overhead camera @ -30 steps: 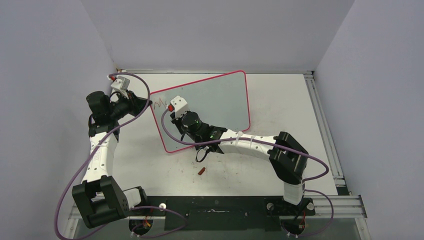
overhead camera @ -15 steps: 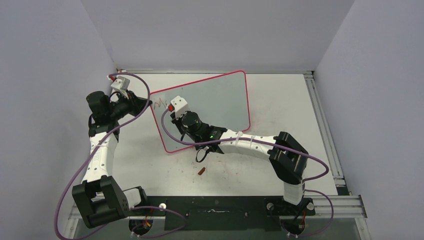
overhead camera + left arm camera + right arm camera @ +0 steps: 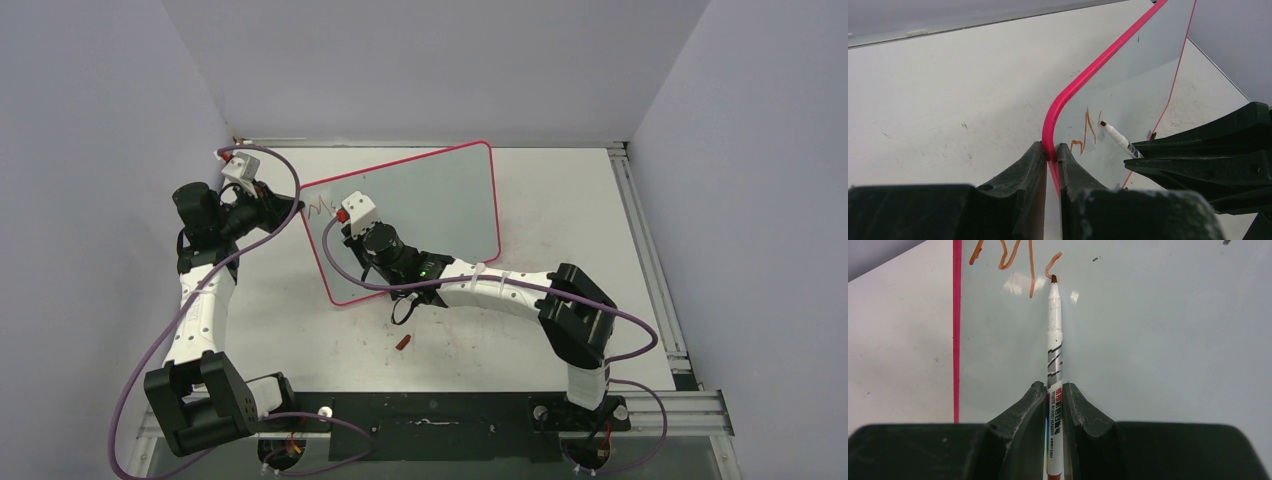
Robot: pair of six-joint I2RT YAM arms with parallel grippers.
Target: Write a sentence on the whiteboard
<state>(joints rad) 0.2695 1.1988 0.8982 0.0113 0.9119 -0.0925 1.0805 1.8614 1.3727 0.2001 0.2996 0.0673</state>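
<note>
- Nothing I can see has shifted since a second ago: both arms, the board and the pen sit where they were.
- Nearest to me, a small red-brown piece (image 3: 404, 342) lies loose on the worktop (image 3: 560, 200), just in front of the board's lower edge and apart from both arms.
- Beyond it, the right arm reaches in from the right across the board's face. The right claw (image 3: 1053, 387) is clenched on a white marker (image 3: 1054, 340), fingers pressed to either side of its printed barrel.
- The marker points away from the claw, and its dark tip touches the board at the end of a short curled stroke.
- The whiteboard (image 3: 440, 200), pale grey with a pink-red rim, stands at a slant on the worktop's far half, its face toward the right arm.
- The sentence (image 3: 1008, 252) is only a few thin orange-brown strokes so far, a zigzag letter plus that curl, close to the board's upper left corner, just inside the rim.
- At that corner the left claw (image 3: 1051, 152) is clamped on the whiteboard, one finger on each side of the pink rim.
</note>
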